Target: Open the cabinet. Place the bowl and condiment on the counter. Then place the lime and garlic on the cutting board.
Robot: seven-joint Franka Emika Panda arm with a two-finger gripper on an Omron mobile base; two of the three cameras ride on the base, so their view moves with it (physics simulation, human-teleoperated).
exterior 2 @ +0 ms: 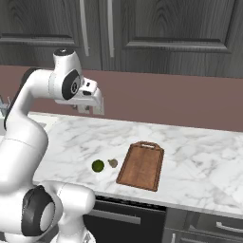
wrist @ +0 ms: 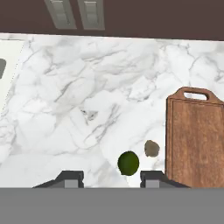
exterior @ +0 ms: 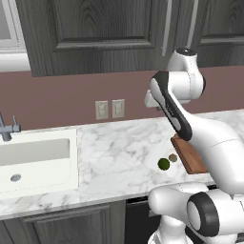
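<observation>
The cabinet (exterior 2: pixel 166 28) hangs over the counter (exterior 2: pixel 199 161) with both doors closed, slim metal handles (exterior 2: pixel 110 28) side by side. The bowl and the condiment are hidden. On the marble lie the dark green lime (wrist: pixel 128 163) and, just right of it, the small tan garlic (wrist: pixel 152 148). Both sit beside the left edge of the reddish-brown cutting board (wrist: pixel 197 140), which is bare. My gripper (exterior 2: pixel 90 102) hovers well above the counter, pointing down, fingers apart and holding nothing. In the hand view the lime sits just above the gap between my fingertips (wrist: pixel 151 178).
A white sink (exterior: pixel 33 159) with a faucet (exterior: pixel 7 127) is set into the counter at the left. Two wall outlets (exterior: pixel 109 109) sit on the brownish-red backsplash. Dark lower cabinets run under the counter's front edge.
</observation>
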